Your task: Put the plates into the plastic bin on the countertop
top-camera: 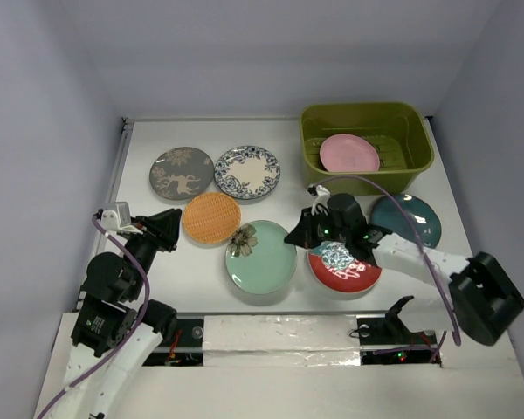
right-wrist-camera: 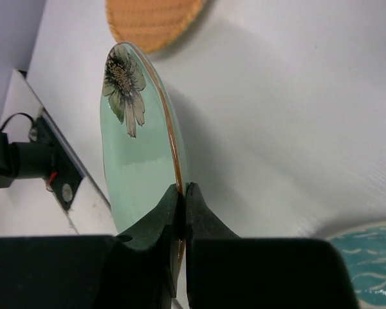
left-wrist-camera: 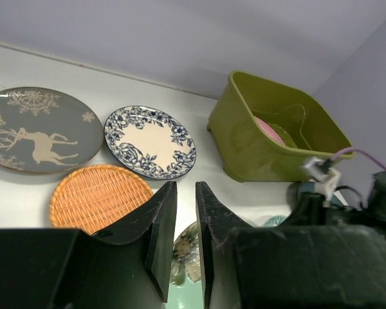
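The mint green plate (top-camera: 260, 257) is held up off the bench (top-camera: 157, 271) at front centre, between the orange plate (top-camera: 211, 217) and the red-and-teal plate (top-camera: 345, 266). The right gripper (right-wrist-camera: 182, 193) has its fingers clamped on this plate's right rim. The pink plate (top-camera: 349, 154) lies inside the plastic bin (top-camera: 367, 113) at the far right corner. The left gripper (left-wrist-camera: 185, 193) is beside the orange plate, its fingers a narrow gap apart and holding nothing.
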Controlling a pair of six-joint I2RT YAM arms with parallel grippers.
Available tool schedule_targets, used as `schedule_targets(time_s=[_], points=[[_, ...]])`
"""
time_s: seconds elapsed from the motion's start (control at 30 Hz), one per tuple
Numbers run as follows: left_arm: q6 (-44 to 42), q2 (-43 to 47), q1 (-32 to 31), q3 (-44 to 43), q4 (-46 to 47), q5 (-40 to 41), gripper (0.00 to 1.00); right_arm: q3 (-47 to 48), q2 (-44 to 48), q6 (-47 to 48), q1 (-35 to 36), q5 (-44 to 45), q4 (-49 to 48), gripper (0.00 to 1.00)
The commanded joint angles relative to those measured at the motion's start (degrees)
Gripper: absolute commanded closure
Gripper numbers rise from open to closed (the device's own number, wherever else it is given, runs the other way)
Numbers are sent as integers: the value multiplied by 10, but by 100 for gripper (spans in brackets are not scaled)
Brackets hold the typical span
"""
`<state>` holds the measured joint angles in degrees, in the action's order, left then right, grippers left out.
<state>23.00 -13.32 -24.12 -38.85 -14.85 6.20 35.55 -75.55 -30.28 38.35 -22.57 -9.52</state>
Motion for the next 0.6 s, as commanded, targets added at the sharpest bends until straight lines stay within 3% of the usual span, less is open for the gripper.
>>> schedule_targets(time_s=[0.0, 0.17, 0.37, 0.57], points=[[-2, 2, 4, -2, 18, 2, 84, 44, 85, -32, 5, -9, -33, 100], [-2, 3, 4, -1, 19, 0, 84, 124, 113, -52, -30, 3, -33, 100], [-2, 9, 4, 0, 19, -1, 83, 230, 114, -67, -178, 19, -24, 100], [-2, 17, 4, 0, 21, -3, 83, 331, 49, -82, -344, 42, 13, 100]])
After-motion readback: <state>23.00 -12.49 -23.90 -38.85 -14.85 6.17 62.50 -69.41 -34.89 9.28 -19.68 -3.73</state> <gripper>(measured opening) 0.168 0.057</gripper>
